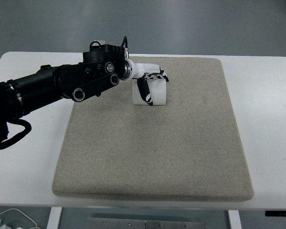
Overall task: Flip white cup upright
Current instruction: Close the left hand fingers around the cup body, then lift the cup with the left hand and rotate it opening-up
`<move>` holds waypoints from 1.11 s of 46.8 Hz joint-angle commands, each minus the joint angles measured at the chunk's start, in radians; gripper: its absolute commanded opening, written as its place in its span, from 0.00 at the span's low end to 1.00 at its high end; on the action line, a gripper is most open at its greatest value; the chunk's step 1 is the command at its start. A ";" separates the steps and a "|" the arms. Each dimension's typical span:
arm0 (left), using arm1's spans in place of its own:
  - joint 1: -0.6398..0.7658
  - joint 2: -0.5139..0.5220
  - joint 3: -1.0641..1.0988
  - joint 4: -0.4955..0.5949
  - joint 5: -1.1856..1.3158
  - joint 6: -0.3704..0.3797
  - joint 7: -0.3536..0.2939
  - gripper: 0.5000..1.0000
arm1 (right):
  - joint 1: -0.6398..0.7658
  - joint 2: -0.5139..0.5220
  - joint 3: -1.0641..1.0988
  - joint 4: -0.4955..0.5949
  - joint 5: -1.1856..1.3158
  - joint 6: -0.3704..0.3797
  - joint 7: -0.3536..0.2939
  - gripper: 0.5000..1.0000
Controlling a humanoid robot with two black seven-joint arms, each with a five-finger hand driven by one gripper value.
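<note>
- Left hand (150, 81), white with black-tipped fingers, reaching in on a black arm (62, 86) from the left edge.
- Clamped around the white cup (152, 92): one finger (146, 93) curling down over the cup's near face, others wrapped across its top at the far side.
- Directly under and within the fingers, touching them: the cup, a plain white cylinder, partly hidden by the hand.
- Cannot tell whether mouth faces up or down; rim hidden beneath the fingers.
- Cup's lower edge appearing to meet the beige mat (152, 143), with a faint shadow beneath; whether lifted slightly cannot be judged.
- Spreading out below and to the right of the hand: the mat, a thick felt-like rectangle, bare over most of its surface.
- Beneath the mat and beyond it on all sides of the hand: a white table (267, 119).
- Behind the wrist, a black joint housing (105, 59) with round fittings and a thin cable looping up from it.
</note>
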 commanded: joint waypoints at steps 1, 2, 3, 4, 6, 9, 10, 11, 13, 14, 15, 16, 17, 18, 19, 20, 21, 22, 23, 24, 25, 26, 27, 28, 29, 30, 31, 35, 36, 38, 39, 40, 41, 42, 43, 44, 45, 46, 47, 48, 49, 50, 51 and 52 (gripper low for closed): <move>-0.003 0.000 -0.011 0.004 -0.012 0.001 -0.004 0.00 | 0.001 0.000 0.000 0.000 0.000 0.000 0.000 0.86; -0.004 0.000 -0.012 0.004 -0.014 0.001 -0.007 0.00 | -0.001 0.000 0.000 0.000 0.000 0.000 0.000 0.86; -0.004 0.002 -0.015 0.004 -0.014 0.001 -0.012 0.00 | 0.001 0.000 0.000 0.000 0.000 0.000 0.000 0.86; -0.006 0.002 -0.025 0.004 -0.015 0.001 -0.015 0.00 | -0.001 0.000 0.000 0.000 0.000 0.000 0.000 0.86; -0.009 0.003 -0.048 0.007 -0.020 0.001 -0.019 0.00 | -0.001 0.000 0.000 0.000 0.000 0.000 0.000 0.86; -0.010 0.006 -0.084 0.022 -0.041 0.000 -0.022 0.00 | -0.001 0.000 0.000 0.000 0.000 0.000 0.000 0.86; -0.010 0.006 -0.095 0.028 -0.051 0.000 -0.024 0.00 | -0.001 0.000 0.000 0.000 0.000 0.000 0.000 0.86; -0.010 0.008 -0.104 0.035 -0.061 -0.002 -0.027 0.00 | 0.001 0.000 0.000 0.000 0.000 0.000 0.000 0.86; -0.010 0.009 -0.121 0.050 -0.090 -0.003 -0.035 0.00 | -0.001 0.000 0.000 0.000 0.000 0.000 0.000 0.86; -0.012 0.009 -0.127 0.056 -0.107 -0.005 -0.038 0.00 | -0.001 0.000 0.000 0.000 0.000 0.000 0.000 0.86; -0.012 0.009 -0.135 0.062 -0.127 -0.006 -0.039 0.00 | 0.001 0.000 0.000 0.000 0.000 0.000 0.000 0.86; -0.012 0.011 -0.138 0.065 -0.147 -0.007 -0.042 0.00 | 0.001 0.000 0.000 0.000 0.000 0.000 0.000 0.86; -0.012 0.012 -0.143 0.071 -0.167 -0.008 -0.045 0.00 | -0.001 0.000 0.000 0.000 0.000 0.000 0.000 0.86; -0.012 0.014 -0.147 0.075 -0.190 -0.010 -0.048 0.00 | 0.001 0.000 0.000 0.000 0.000 0.000 0.000 0.86; -0.010 0.015 -0.152 0.078 -0.215 -0.011 -0.054 0.00 | -0.001 0.000 0.000 0.000 0.000 0.000 0.000 0.86; -0.010 0.017 -0.157 0.079 -0.238 -0.013 -0.059 0.00 | -0.001 0.000 0.000 0.000 0.000 0.000 0.000 0.86; -0.009 0.020 -0.160 0.081 -0.262 -0.016 -0.064 0.00 | 0.001 0.000 0.000 0.000 0.000 0.000 0.000 0.86; -0.007 0.025 -0.163 0.082 -0.287 -0.017 -0.067 0.00 | -0.001 0.000 0.000 0.000 0.000 0.000 0.000 0.86; -0.004 0.028 -0.166 0.084 -0.311 -0.020 -0.070 0.00 | -0.001 0.000 0.000 0.000 0.000 0.000 0.000 0.86; -0.001 0.034 -0.166 0.084 -0.334 -0.022 -0.074 0.00 | -0.001 0.000 0.000 0.000 0.000 0.000 0.000 0.86; 0.000 0.040 -0.166 0.084 -0.354 -0.025 -0.079 0.00 | -0.001 0.000 0.000 0.000 0.000 0.000 0.000 0.86; 0.003 0.046 -0.167 0.084 -0.376 -0.029 -0.087 0.00 | -0.001 0.000 0.000 0.000 0.000 0.000 0.000 0.86; 0.003 0.052 -0.167 0.084 -0.394 -0.033 -0.093 0.00 | 0.001 0.000 0.000 0.000 0.000 0.000 0.000 0.86; 0.005 0.058 -0.167 0.085 -0.414 -0.036 -0.100 0.00 | -0.001 0.000 0.000 0.000 0.000 0.000 0.000 0.86; 0.005 0.064 -0.169 0.085 -0.433 -0.039 -0.108 0.00 | -0.001 0.000 0.000 0.000 0.000 0.000 0.000 0.86; 0.005 0.069 -0.169 0.085 -0.452 -0.042 -0.116 0.00 | 0.001 0.000 0.000 0.000 0.000 0.000 0.000 0.86; 0.006 0.072 -0.170 0.085 -0.472 -0.042 -0.124 0.00 | 0.001 0.000 0.000 0.000 0.000 0.000 0.000 0.86; 0.043 0.080 -0.186 0.107 -0.537 -0.043 -0.159 0.00 | -0.001 0.000 0.000 0.000 0.000 0.000 0.000 0.86; 0.055 0.080 -0.193 0.113 -0.543 -0.043 -0.169 0.00 | 0.001 0.000 0.000 0.000 0.000 0.000 0.000 0.86; 0.069 0.080 -0.215 0.121 -0.548 -0.043 -0.189 0.00 | -0.001 0.000 0.000 0.000 0.000 0.000 0.000 0.86; 0.075 0.080 -0.227 0.124 -0.548 -0.043 -0.202 0.00 | 0.001 0.000 0.000 0.000 0.000 0.000 0.000 0.86; 0.080 0.080 -0.239 0.128 -0.548 -0.043 -0.214 0.00 | 0.001 0.000 0.000 0.000 0.000 0.000 0.000 0.86; 0.089 0.078 -0.253 0.133 -0.548 -0.042 -0.225 0.00 | -0.001 0.000 0.000 0.000 0.000 0.000 0.000 0.86; 0.100 0.077 -0.265 0.140 -0.548 -0.042 -0.238 0.00 | -0.001 0.000 0.000 0.000 0.000 0.000 0.000 0.86; 0.111 0.075 -0.278 0.148 -0.548 -0.042 -0.252 0.00 | -0.001 0.000 0.000 0.000 0.000 0.000 0.000 0.86; 0.121 0.074 -0.291 0.154 -0.548 -0.042 -0.263 0.00 | -0.001 0.000 0.000 0.000 0.000 0.000 0.000 0.86; 0.129 0.072 -0.302 0.160 -0.546 -0.039 -0.272 0.00 | -0.001 0.000 0.000 0.000 0.000 0.000 0.000 0.86; 0.135 0.072 -0.311 0.165 -0.543 -0.037 -0.280 0.00 | 0.001 0.000 0.000 0.000 0.000 0.000 0.000 0.86; 0.138 0.072 -0.319 0.170 -0.542 -0.036 -0.288 0.00 | -0.001 0.000 0.000 0.000 0.000 0.000 0.000 0.86; 0.141 0.071 -0.324 0.174 -0.546 -0.036 -0.294 0.00 | -0.001 0.000 0.000 0.000 0.000 0.000 0.000 0.86; 0.143 0.071 -0.327 0.177 -0.548 -0.036 -0.303 0.00 | -0.001 0.000 0.000 0.000 0.000 0.000 0.000 0.86; 0.144 0.071 -0.331 0.180 -0.548 -0.036 -0.317 0.00 | -0.001 0.000 0.000 0.000 0.000 0.000 0.000 0.86; 0.144 0.071 -0.331 0.180 -0.546 -0.036 -0.329 0.00 | -0.001 0.000 0.000 0.000 0.000 0.000 0.000 0.86; 0.146 0.071 -0.331 0.180 -0.548 -0.037 -0.341 0.00 | -0.001 0.000 0.000 0.000 0.000 0.000 0.000 0.86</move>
